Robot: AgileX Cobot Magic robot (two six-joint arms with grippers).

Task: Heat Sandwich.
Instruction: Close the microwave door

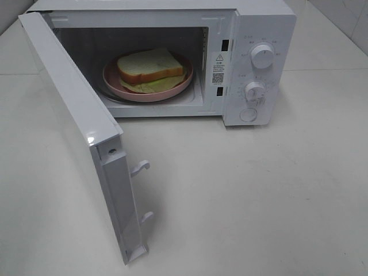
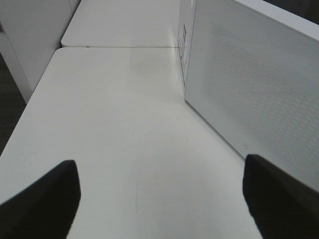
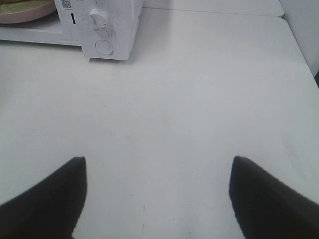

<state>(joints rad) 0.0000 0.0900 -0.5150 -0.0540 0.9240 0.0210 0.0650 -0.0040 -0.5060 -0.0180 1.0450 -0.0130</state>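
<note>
High view: sandwich (image 1: 150, 68) parked on pink plate (image 1: 112, 85) inside microwave (image 1: 264, 34), door (image 1: 69, 109) swung wide, so loading looks done.

Left wrist: gripper (image 2: 159, 199) spread open, empty, beside what looks like the door's outer face, probably lined up to push it shut.

Right wrist: gripper (image 3: 157, 194) open too, empty over the surface (image 3: 199, 99), dials (image 3: 97, 19) ahead.

We see a plain white bench (image 1: 259, 195) filling nearly the whole high view, matte and faintly scuffed. In the left wrist view a thin seam (image 2: 119, 47) splits it from a second white top (image 2: 124, 20) butted against it, and both have rounded corners. Pale tiles (image 1: 352, 23) with grey grout lines show at the far right of the high view. Past the bench's edge we see dark floor (image 2: 7, 114) and an upright white panel (image 2: 30, 45). The light is soft and even, with faint shadows.
</note>
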